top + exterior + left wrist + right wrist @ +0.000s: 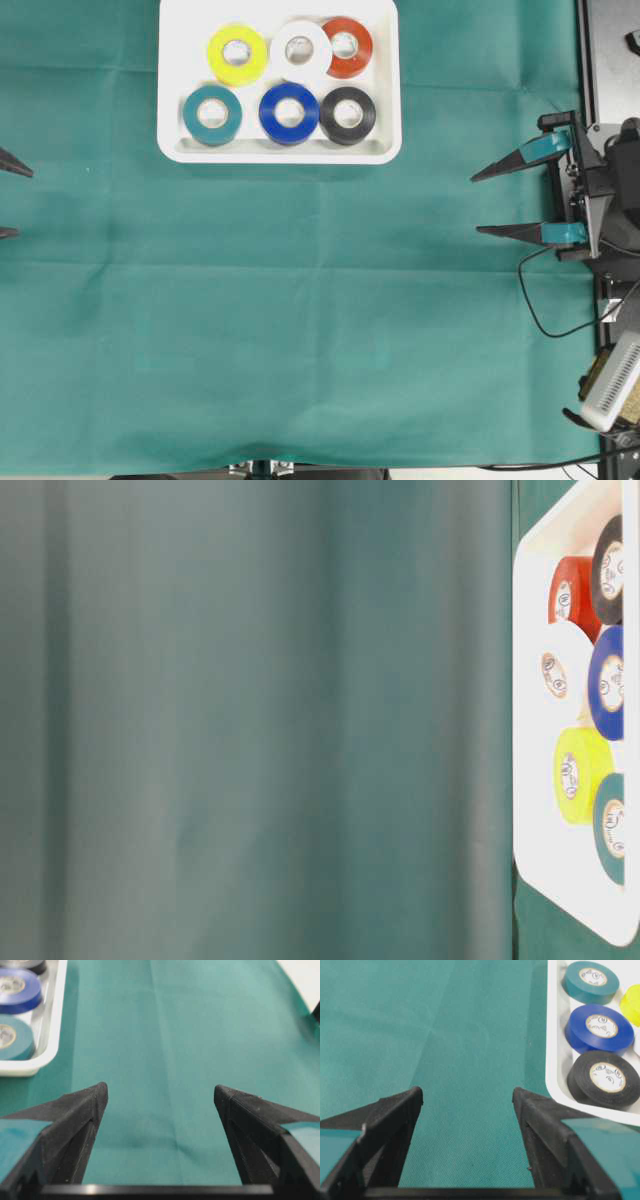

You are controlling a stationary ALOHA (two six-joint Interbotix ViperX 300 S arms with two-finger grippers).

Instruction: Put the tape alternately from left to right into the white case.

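Six rolls of tape lie in the white case [279,152], which sits on the green cloth [300,320] near the far edge of the table in the overhead view. We count two rows of three. In the far row the yellow roll [237,54] is on the left, the white roll [300,48] in the middle and the red roll [346,46] on the right. In the near row the teal roll [212,114] is on the left, the blue roll [289,113] in the middle and the black roll [347,114] on the right. The white roll rests partly on the red one; the other rolls sit just beside one another, some of them touching.

We see the left gripper [8,197] only as two dark fingertips at the left edge of the overhead view, well apart from the case. Its own camera shows the jaws parted with nothing between them but cloth, and the case corner with the teal and blue rolls off to the upper left.

We see the right gripper [482,203] at the right side of the table, also well apart from the case. Its jaws stand wide apart and hold nothing; its camera shows bare cloth between the fingers, with the black, blue and teal rolls in the case at the upper right.

From table level we see the case at the right edge, with the rest of that view filled by blurred green cloth.
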